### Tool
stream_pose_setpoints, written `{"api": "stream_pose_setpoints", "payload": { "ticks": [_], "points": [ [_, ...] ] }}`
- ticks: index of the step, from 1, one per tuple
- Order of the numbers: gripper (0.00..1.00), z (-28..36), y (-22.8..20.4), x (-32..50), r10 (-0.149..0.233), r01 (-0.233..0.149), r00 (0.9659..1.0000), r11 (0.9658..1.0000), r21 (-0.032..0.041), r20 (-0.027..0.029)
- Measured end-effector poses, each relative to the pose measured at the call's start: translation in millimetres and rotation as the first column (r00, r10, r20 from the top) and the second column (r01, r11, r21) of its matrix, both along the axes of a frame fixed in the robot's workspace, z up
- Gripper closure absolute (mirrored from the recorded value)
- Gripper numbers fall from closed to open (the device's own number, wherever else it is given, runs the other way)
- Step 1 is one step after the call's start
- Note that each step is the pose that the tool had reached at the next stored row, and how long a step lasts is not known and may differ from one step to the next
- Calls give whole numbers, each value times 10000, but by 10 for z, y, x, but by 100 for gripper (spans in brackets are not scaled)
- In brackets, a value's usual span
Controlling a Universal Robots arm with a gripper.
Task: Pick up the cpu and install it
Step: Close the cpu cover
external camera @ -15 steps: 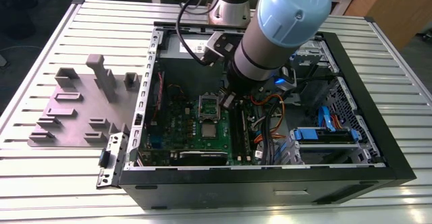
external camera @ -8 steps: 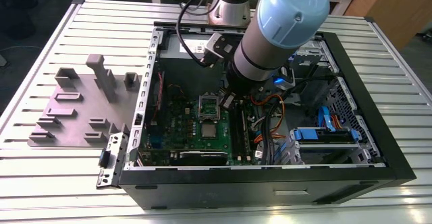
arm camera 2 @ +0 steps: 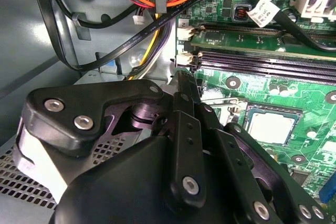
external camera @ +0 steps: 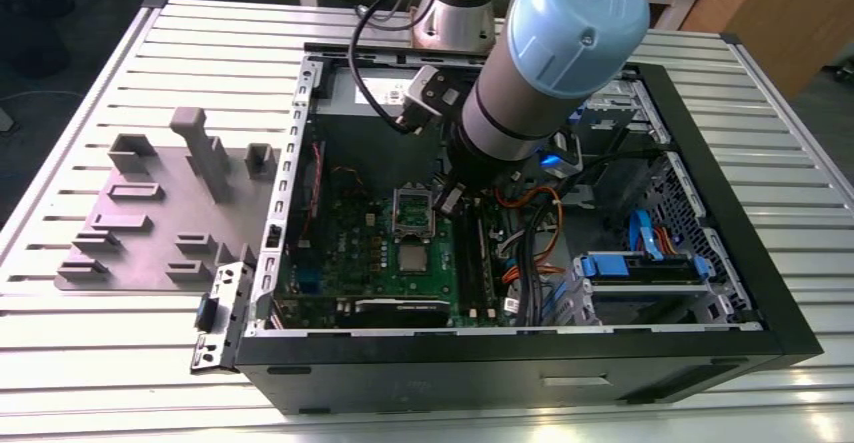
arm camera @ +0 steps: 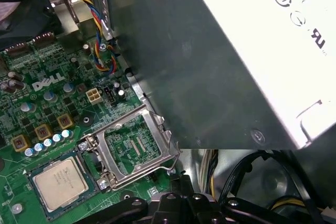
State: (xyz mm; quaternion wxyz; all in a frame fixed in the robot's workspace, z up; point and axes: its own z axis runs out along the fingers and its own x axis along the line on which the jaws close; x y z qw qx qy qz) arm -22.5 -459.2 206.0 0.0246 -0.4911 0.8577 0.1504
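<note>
The cpu (arm camera: 59,182), a small square chip with a silvery top, lies flat in its black socket on the green motherboard (arm camera: 47,103). It also shows in the second wrist view as the cpu (arm camera 2: 270,128) and in the exterior view as the cpu (external camera: 414,256). The silver socket frame (arm camera: 134,148) stands hinged open beside it. My gripper (arm camera 2: 182,80) hangs inside the case, above the board, with nothing in it and its black fingers drawn together. In the first wrist view the gripper (arm camera: 177,179) sits just past the open frame, apart from the chip.
A grey power supply box (arm camera: 236,51) with a white label rises close beside the gripper. Bundled cables (arm camera 2: 131,24) hang nearby, and memory slots (arm camera 2: 262,56) run along the board. The black case wall (external camera: 534,363) rings everything. A grey fixture plate (external camera: 160,213) lies at the exterior view's left.
</note>
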Motion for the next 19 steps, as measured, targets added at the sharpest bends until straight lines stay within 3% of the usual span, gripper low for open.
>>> {"api": "stream_pose_setpoints", "payload": {
  "ticks": [10, 11, 12, 19],
  "points": [
    [89, -17, 19, 8, 1, -1, 10000, 10000, 9, 0],
    [89, -47, 26, 7, -1, 1, 10000, 9999, 108, 0],
    [89, -56, 28, 7, 0, 0, 10000, 9999, 131, 0],
    [89, -89, 33, -19, 0, 0, 10000, 9998, 194, 0]
  ]
}}
